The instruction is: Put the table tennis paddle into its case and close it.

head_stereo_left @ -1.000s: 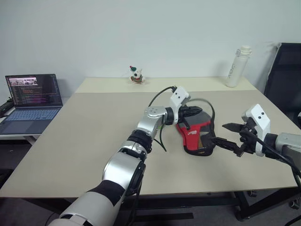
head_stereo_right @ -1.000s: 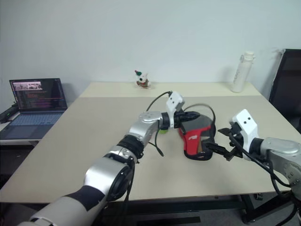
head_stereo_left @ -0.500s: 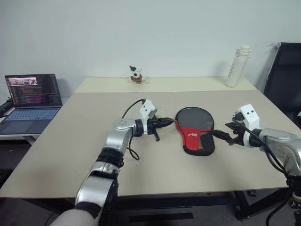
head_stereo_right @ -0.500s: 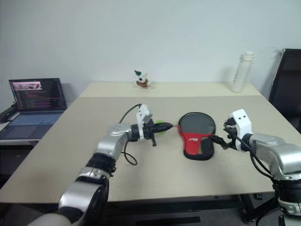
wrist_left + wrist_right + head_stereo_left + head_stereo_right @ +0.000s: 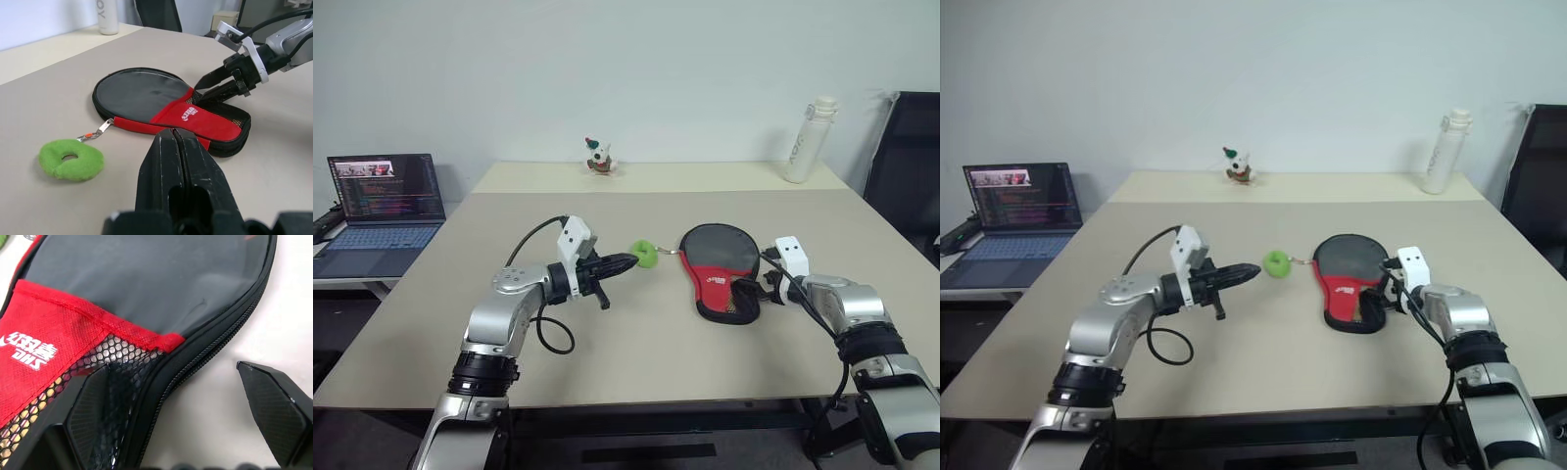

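Right pincer [image 5: 181, 406] gaping wide, straddling the case [image 5: 146, 303] edge; left pincer [image 5: 625, 262] sitting closed, gripping nothing.

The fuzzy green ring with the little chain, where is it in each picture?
Left eye view: the green ring lies mid-table, just off the left gripper.
Right eye view: mid-table too.
Left wrist view: near that gripper, chained to the case.
Right wrist view: I can't make it out for sure.
Shared landmark: the case's red panel with its white logo.
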`<state>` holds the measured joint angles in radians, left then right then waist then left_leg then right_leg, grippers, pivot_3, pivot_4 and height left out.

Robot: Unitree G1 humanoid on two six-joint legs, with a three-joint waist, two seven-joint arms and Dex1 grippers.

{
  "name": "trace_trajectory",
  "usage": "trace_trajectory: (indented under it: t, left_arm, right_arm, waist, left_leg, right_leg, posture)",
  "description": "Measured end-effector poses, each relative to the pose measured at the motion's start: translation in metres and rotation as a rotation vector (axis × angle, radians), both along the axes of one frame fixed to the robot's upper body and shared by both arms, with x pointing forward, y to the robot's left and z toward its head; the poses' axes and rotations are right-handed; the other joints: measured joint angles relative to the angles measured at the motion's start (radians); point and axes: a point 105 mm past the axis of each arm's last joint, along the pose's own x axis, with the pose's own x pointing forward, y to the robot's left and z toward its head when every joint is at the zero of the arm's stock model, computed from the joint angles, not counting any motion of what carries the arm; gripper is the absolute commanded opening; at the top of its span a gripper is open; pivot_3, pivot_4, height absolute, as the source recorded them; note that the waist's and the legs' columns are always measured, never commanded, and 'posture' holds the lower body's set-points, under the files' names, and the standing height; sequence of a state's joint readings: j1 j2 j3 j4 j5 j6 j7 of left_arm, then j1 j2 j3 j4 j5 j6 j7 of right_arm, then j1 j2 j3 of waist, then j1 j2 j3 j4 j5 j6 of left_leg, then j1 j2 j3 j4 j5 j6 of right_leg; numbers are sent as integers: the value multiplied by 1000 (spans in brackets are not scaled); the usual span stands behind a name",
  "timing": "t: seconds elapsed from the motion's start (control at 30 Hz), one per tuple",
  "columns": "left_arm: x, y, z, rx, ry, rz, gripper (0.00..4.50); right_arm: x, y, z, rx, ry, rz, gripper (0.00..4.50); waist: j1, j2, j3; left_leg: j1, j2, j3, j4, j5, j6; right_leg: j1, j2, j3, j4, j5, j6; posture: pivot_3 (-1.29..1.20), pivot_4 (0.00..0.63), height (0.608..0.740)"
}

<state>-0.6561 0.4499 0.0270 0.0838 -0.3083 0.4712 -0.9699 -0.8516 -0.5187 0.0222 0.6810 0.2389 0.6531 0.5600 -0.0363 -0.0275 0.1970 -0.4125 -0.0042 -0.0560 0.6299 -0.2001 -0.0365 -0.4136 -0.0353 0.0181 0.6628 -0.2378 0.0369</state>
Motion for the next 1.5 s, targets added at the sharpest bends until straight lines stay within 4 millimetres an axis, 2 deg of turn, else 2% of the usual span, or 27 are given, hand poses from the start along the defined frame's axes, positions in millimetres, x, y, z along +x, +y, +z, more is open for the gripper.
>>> trace_trajectory:
  t: [0.1,0.2,0.5,0.6,0.77,1.03,1.3,1.5]
  left_arm:
    - [0,2,1,6,-4,9,32]
    - [1,5,2,14,-7,21,0]
    - [-1,12,-1,37,3,39,0]
    - [-6,16,-1,41,15,20,0]
    - [-21,24,-12,55,84,-47,0]
    - [-33,26,-11,78,109,-117,0]
    - [-45,21,-20,78,155,-188,0]
    - [-59,22,-28,114,190,-257,0]
  right_arm:
    - [1,6,-5,17,31,28,4500]
    - [-1,12,-7,25,47,65,3887]
    - [-6,45,-14,72,89,174,832]
    - [-7,50,-16,97,101,181,10]
    - [-8,63,-14,145,130,215,10]
    - [-21,93,-13,203,189,315,10]
    - [-58,128,-18,268,242,426,10]
    - [-96,141,-23,292,290,482,10]
  waist:
    - [-8,0,0]
    - [-12,-1,0]
    - [-26,-3,-2]
    - [-29,-3,-2]
    - [-36,-3,-2]
    - [-53,-3,-2]
    - [-52,-3,-2]
    - [-45,-3,-2]
  left_leg:
    - [8,0,0,-1,0,0]
    - [11,1,1,-2,0,0]
    - [13,5,2,-2,0,0]
    - [14,8,4,-2,0,0]
    - [14,16,5,-3,-1,-1]
    - [15,19,5,-7,-2,-1]
    - [14,19,5,-9,-2,-1]
    - [12,19,4,-9,-2,-1]
  right_leg:
    - [7,0,0,0,-1,1]
    - [9,1,1,0,-3,4]
    - [9,4,3,1,-3,4]
    - [9,7,4,0,-2,2]
    - [8,15,5,0,-1,-1]
    - [6,18,5,0,-4,-7]
    - [3,18,5,1,-4,-7]
    - [3,18,4,0,-5,-9]
  posture:
    - [0,150,740]
    - [0,150,740]
    - [0,150,740]
    - [0,150,740]
    - [0,150,740]
    - [0,150,740]
    - [0,150,740]
    - [0,150,740]
